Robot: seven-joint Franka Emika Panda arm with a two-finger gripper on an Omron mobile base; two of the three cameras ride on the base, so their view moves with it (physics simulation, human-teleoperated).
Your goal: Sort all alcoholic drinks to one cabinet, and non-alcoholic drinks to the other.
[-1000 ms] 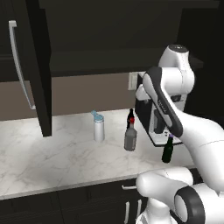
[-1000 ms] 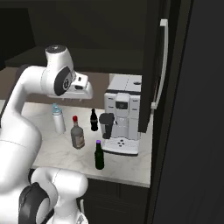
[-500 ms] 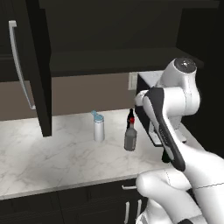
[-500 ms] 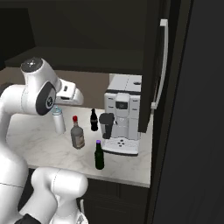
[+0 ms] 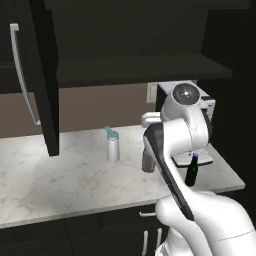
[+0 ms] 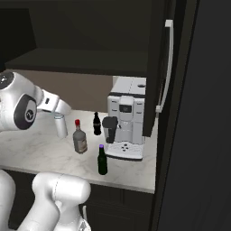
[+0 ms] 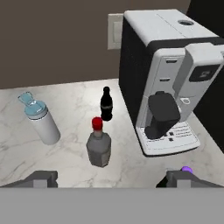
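Note:
In the hand view my gripper (image 7: pixel 112 178) hangs open above the counter, its fingertips (image 7: pixel 41 178) wide apart with nothing between them. Below it stands the clear-grey liquor bottle (image 7: pixel 98 146) (image 6: pixel 80 139) with a red cap. The small black cola bottle (image 7: pixel 106 104) (image 6: pixel 96 124) is behind it. Left of both stands the white flask (image 7: pixel 41 122) (image 5: pixel 113 147) with a blue lid. The dark green beer bottle (image 6: pixel 102 160) (image 5: pixel 191 171) stands at the coffee machine's front. Overhead, the cabinet doors (image 5: pixel 42 75) (image 6: pixel 158 67) are swung open, baring a dark shelf (image 5: pixel 140 70).
A white and black coffee machine (image 7: pixel 166 78) (image 6: pixel 127 118) takes the counter's right end, close to the beer bottle. The marble counter (image 5: pixel 55 175) stretches left of the flask. The open doors' long silver handles (image 5: pixel 20 75) (image 6: pixel 168 63) jut out at arm height.
My arm has swung sideways from the beer bottle, folding over the counter. The jaws have spread wider. None of the bottles has moved.

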